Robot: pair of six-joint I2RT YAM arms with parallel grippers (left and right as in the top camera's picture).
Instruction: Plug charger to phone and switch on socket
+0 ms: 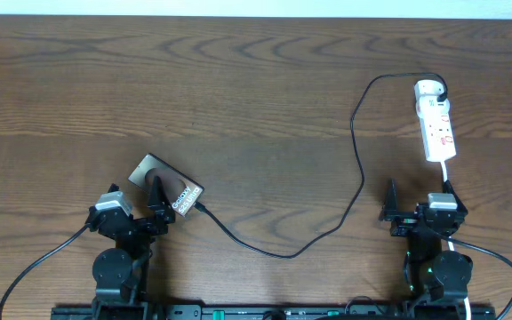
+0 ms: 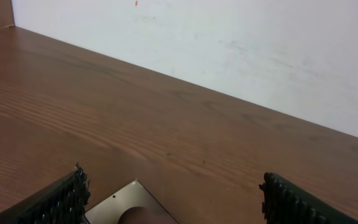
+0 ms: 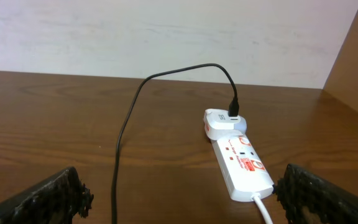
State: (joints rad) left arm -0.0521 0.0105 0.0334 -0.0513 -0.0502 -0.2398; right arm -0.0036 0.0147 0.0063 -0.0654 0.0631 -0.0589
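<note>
The phone (image 1: pixel 165 188) lies tilted on the table at the lower left, its "Galaxy" lettering towards the right. Its corner shows in the left wrist view (image 2: pixel 112 208). The charger's black cable (image 1: pixel 360 169) runs from the phone's right end in a long loop to the white adapter (image 1: pixel 426 89), which sits in the far end of the socket strip (image 1: pixel 439 130). My left gripper (image 1: pixel 156 203) is open over the phone (image 2: pixel 176 205). My right gripper (image 1: pixel 419 197) is open and empty just in front of the strip (image 3: pixel 182 205). The right wrist view shows the strip (image 3: pixel 241 163), adapter (image 3: pixel 221 122) and cable (image 3: pixel 126 124).
The strip's white cord (image 1: pixel 448 173) runs back towards my right arm and passes by the right finger (image 3: pixel 263 208). A white wall (image 2: pixel 229 50) stands behind the table's far edge. The table is brown wood (image 1: pixel 256 107).
</note>
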